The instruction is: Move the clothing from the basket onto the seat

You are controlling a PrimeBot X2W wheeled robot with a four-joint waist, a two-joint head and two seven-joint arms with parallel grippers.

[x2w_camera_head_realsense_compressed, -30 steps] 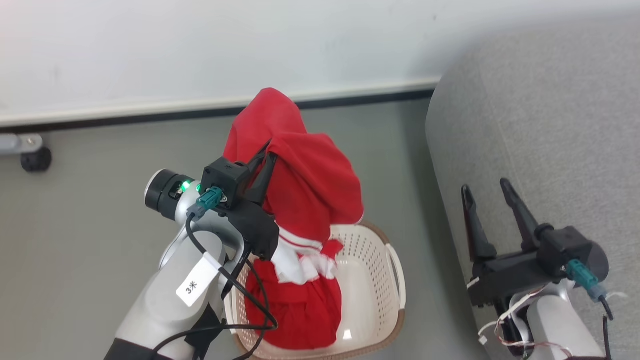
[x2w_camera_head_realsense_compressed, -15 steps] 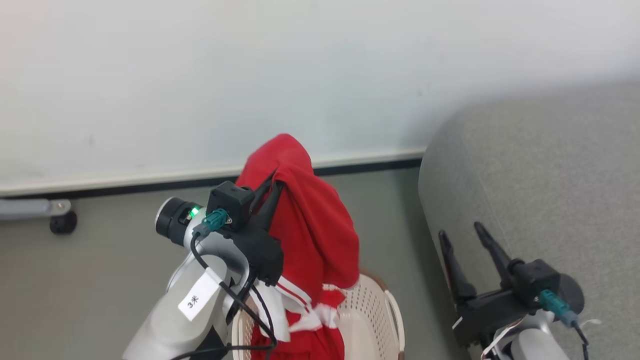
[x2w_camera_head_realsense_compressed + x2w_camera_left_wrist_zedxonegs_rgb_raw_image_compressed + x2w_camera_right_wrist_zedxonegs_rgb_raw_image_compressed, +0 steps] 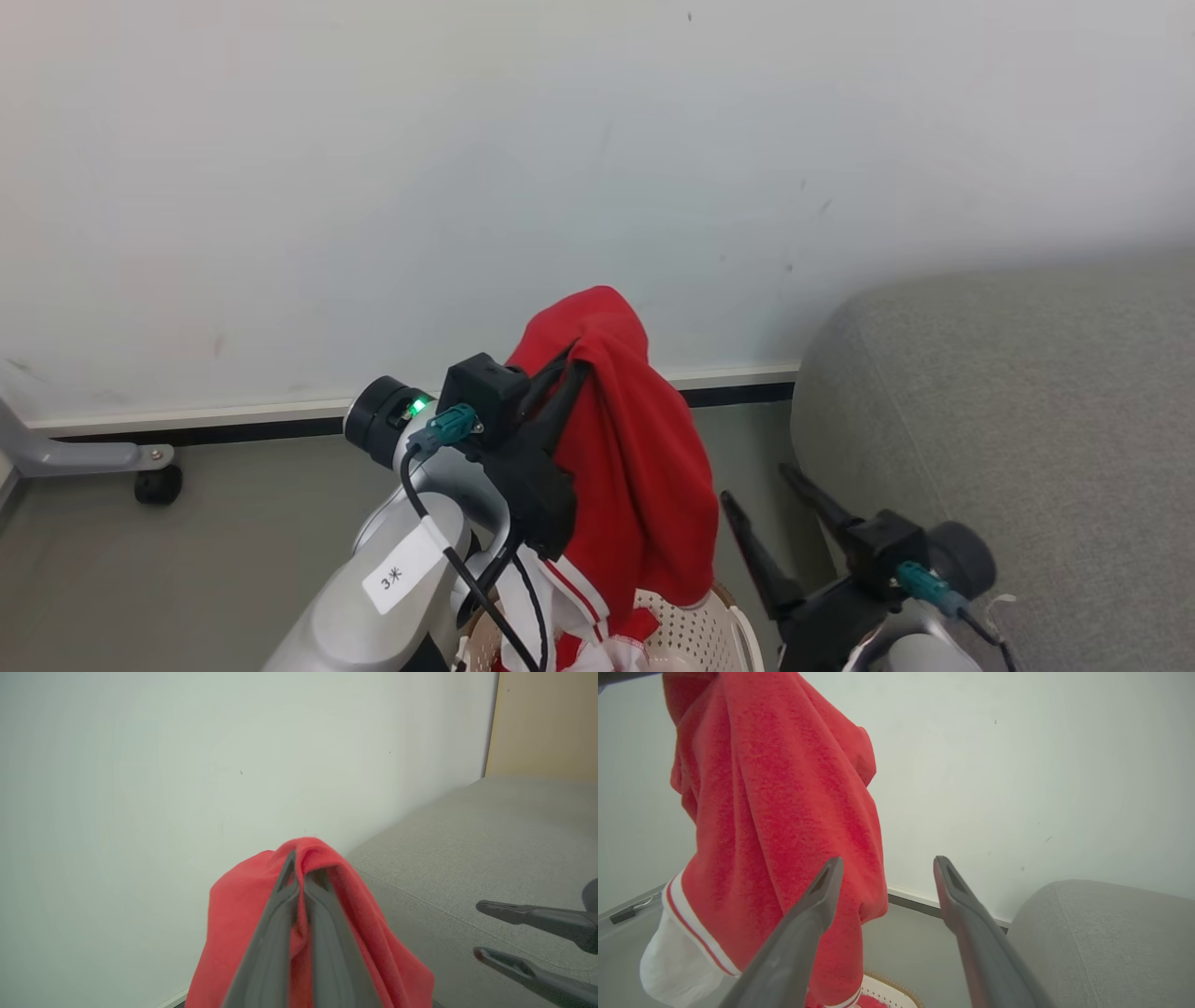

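Clothing (image 3: 635, 467) in bright red is hanging from the left gripper (image 3: 571, 359), which is pinching a fold of it with its 2 dark fingers pressed nearly together. The cloth is draping over the fingertips and falling down the side nearer the seat (image 3: 1008, 420).

The head view is giving the overall layout. The garment is dangling above the basket (image 3: 695, 637), whose perforated cream wall is peeking in at the bottom edge. The grey seat is standing to the right, and a pale wall (image 3: 560, 140) is rising behind. More red and white striped fabric is sitting at the basket's mouth, and whether it is the hanging piece's hem or a 2nd garment I cannot tell.

The left wrist view is adding the grip itself, with the fold bunching up between and over the closed fingers. It is also showing the seat's flat top with its stitched seam and a beige panel (image 3: 542, 723) beyond.

The right wrist view is looking at the garment from the side, revealing a white trim panel with a thin red stripe at its lower edge.

The right gripper (image 3: 888, 860) is standing wide open and holding nothing. Its fingers are pointing up between the hanging cloth and the seat, near the cloth; whether they are touching it I cannot tell.
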